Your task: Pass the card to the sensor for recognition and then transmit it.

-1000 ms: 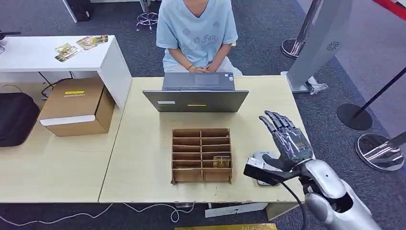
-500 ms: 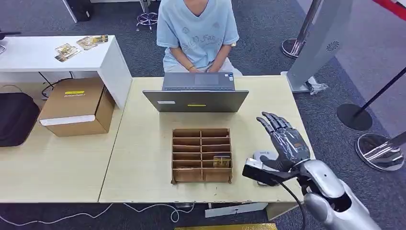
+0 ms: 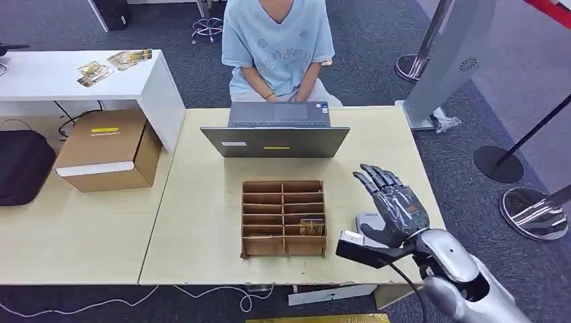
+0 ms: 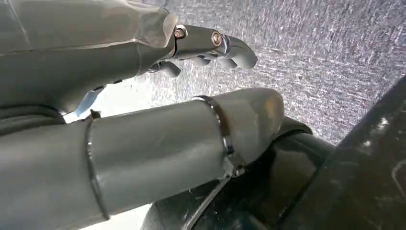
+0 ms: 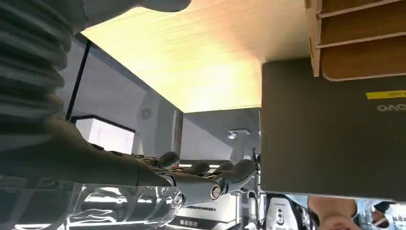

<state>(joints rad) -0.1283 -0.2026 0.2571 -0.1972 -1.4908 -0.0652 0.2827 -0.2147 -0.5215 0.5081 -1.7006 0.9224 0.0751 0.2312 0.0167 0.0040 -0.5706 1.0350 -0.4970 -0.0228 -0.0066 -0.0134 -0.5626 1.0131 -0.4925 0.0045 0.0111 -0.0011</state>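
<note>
A yellowish card stands in the right column of the wooden slotted organizer, one row up from the front. Right of the organizer lies the light grey sensor pad, partly hidden under my right hand. That hand hovers over the table's right side with its fingers spread and holds nothing. In the right wrist view the right hand reaches out flat, with the organizer and the laptop's back ahead. My left hand hangs over grey carpet, fingers apart and empty.
A grey laptop stands behind the organizer, and a person in a light blue shirt sits at it. A cardboard box and a black bag rest on the left table. Stanchion bases stand at the right.
My right hand has drifted a little left and toward the table's front edge, staying spread and empty. The card and the organizer have not moved.
</note>
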